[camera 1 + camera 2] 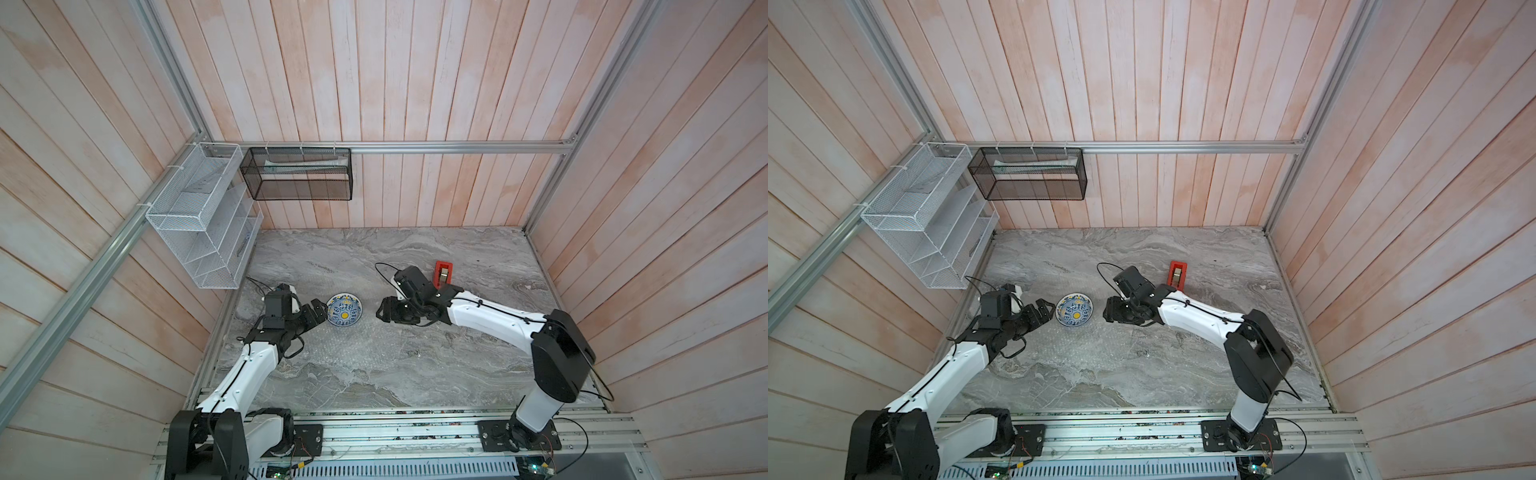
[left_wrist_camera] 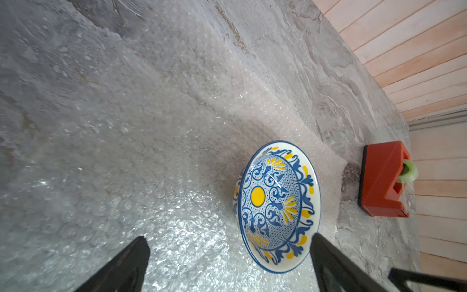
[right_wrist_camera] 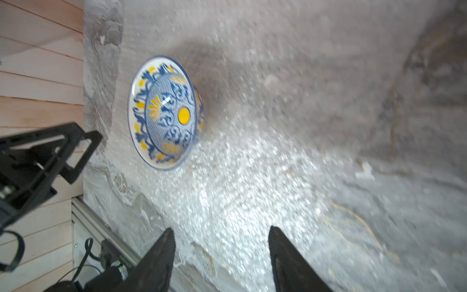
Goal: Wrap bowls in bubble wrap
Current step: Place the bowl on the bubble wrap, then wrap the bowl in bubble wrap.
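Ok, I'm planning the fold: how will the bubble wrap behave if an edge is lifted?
Probably floppy: the bubble wrap lies thin and flat on the table. Likely light, so pushing may slide it. The bowl resting on it should pin that part.

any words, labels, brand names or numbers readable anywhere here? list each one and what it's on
No readable text in any view.
bowl: only a painted blue and yellow pattern, no lettering.
red tape dispenser: no label or brand on the sides that show.
circuit boards at the near edge in a top view: any print is too small to read.
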Available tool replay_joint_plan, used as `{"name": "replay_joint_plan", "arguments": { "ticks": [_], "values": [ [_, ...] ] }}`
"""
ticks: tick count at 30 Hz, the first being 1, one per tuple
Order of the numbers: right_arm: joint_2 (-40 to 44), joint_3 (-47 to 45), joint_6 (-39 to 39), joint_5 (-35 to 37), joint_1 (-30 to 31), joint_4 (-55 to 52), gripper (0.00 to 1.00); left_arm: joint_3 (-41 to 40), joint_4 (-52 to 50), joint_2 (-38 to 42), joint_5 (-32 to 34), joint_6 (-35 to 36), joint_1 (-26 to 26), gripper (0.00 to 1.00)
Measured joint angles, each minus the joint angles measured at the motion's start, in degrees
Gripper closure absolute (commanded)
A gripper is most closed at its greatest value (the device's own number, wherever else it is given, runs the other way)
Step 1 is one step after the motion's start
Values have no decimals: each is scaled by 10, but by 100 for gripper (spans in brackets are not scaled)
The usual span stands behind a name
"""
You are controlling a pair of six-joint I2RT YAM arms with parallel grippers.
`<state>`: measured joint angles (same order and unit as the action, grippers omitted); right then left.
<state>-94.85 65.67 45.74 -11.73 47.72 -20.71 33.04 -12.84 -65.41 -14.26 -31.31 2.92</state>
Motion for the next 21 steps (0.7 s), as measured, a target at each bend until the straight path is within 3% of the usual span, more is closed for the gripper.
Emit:
{"name": "replay_joint_plan", "arguments": {
  "ticks": [9, 16, 21],
  "values": [
    [123, -251, 84, -33, 25, 46, 36, 5, 6, -32, 26, 2, 14, 0],
    [83, -262, 137, -47, 62, 130, 36, 21, -13, -17, 37, 12, 14, 0],
    [29, -238, 164, -66, 75, 207, 42, 21, -33, 29, 47, 13, 14, 0]
  ]
}}
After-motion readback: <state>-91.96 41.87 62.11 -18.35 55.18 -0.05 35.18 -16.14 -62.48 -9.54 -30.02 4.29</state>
